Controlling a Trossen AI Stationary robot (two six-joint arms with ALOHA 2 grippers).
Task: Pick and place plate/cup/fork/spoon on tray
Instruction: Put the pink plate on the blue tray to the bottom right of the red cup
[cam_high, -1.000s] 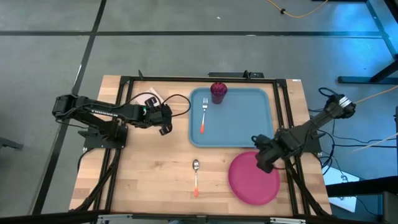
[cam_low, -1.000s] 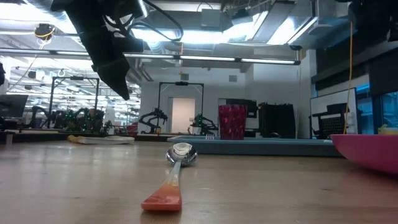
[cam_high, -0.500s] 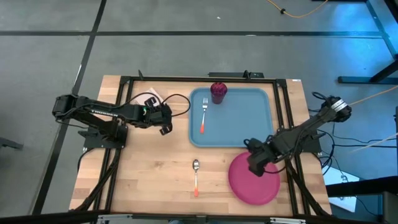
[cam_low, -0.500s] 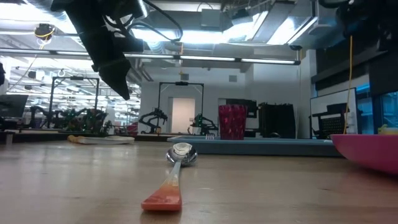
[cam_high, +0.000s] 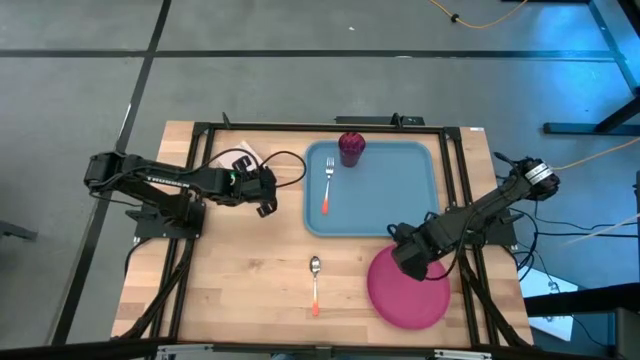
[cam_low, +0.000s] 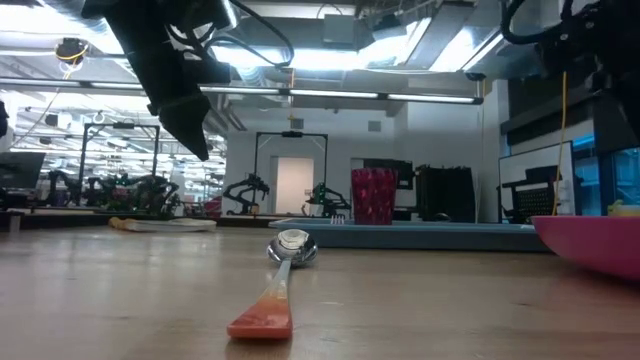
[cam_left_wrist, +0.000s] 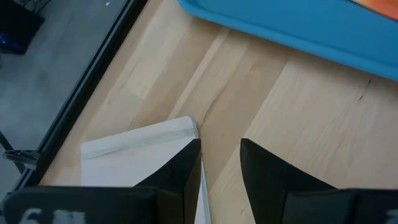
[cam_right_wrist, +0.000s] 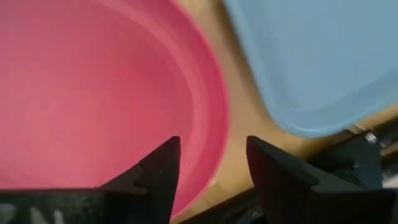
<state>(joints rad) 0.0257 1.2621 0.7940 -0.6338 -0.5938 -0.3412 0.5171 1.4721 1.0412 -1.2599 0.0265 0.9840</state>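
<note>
1. The plate (cam_high: 409, 290) lies flat on the worktop (cam_high: 240, 280) at about 5 o'clock from the tray (cam_high: 372, 187), its rim close to the tray's near right corner.
2. The right gripper (cam_high: 403, 259) hangs over the plate's far rim, at roughly 12 to 1 o'clock on the plate. In the right wrist view its fingers (cam_right_wrist: 158, 167) stand apart with the plate's (cam_right_wrist: 93, 99) edge between them; they are not clamped on it.
3. The tray's (cam_right_wrist: 323, 56) corner sits just beside that rim, with a narrow strip of worktop between the two.
4. On the tray, the cup (cam_high: 351, 147) stands upright at the far rim and the fork (cam_high: 327, 184) lies along the left part, handle toward the near side.
5. The spoon (cam_high: 315, 282) lies on the worktop at 7 o'clock from the tray, well left of the plate, bowl toward the tray.
6. The left gripper (cam_high: 264, 192) waits at 9 o'clock from the tray, fingers (cam_left_wrist: 180, 171) slightly apart over a white napkin (cam_left_wrist: 140, 155).
</note>
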